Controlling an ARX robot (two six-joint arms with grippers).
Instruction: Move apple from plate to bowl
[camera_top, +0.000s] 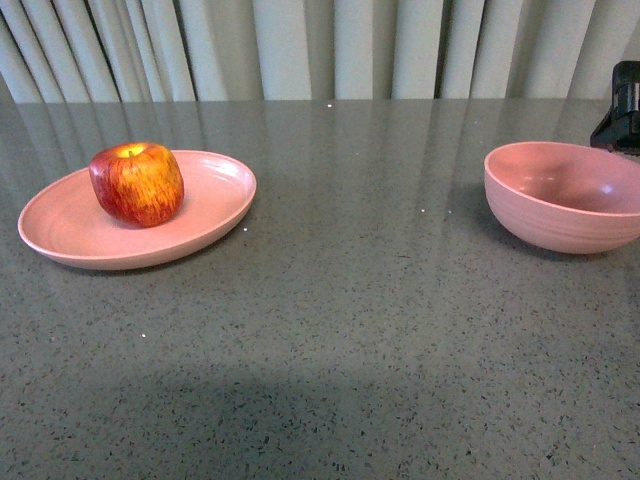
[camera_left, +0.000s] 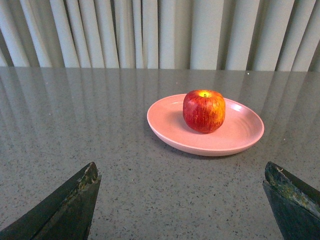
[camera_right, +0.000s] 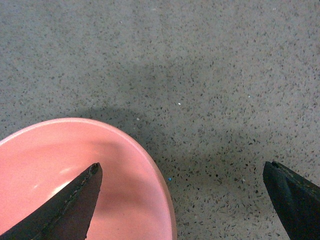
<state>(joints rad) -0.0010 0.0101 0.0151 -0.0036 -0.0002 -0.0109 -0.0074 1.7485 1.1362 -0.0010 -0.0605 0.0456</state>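
**Q:** Where is the apple?

**A:** The red, yellow-streaked apple (camera_top: 137, 184) sits stem dimple up on the shallow pink plate (camera_top: 215, 190). The plate is on the left of a grey speckled table (camera_top: 350, 330). The deep pink bowl (camera_top: 560, 215) stands well apart from it on the right, its pink inside showing.

**Q:** What does the front view show that the wrist cameras miss?

**A:** Only the front view shows plate and bowl together. It also catches a black part of the right gripper at the right edge, behind the bowl. Pale pleated curtains (camera_top: 300, 45) hang beyond the table.

**Q:** And the pincers?

**A:** They appear in the wrist views, and the right one also in the front view. In the left wrist view, the left gripper (camera_left: 181, 170) is released, its two dark fingertips spread wide with nothing between them. It is low over bare table and faces the plate and apple, which lie ahead and clear of it. The right wrist view looks down at a slant. The right gripper (camera_right: 181, 167) is likewise spread and grasps nothing. One fingertip is over the bowl's inside and the other over the table, with the rim between them. I cannot tell whether either fingertip touches the bowl.
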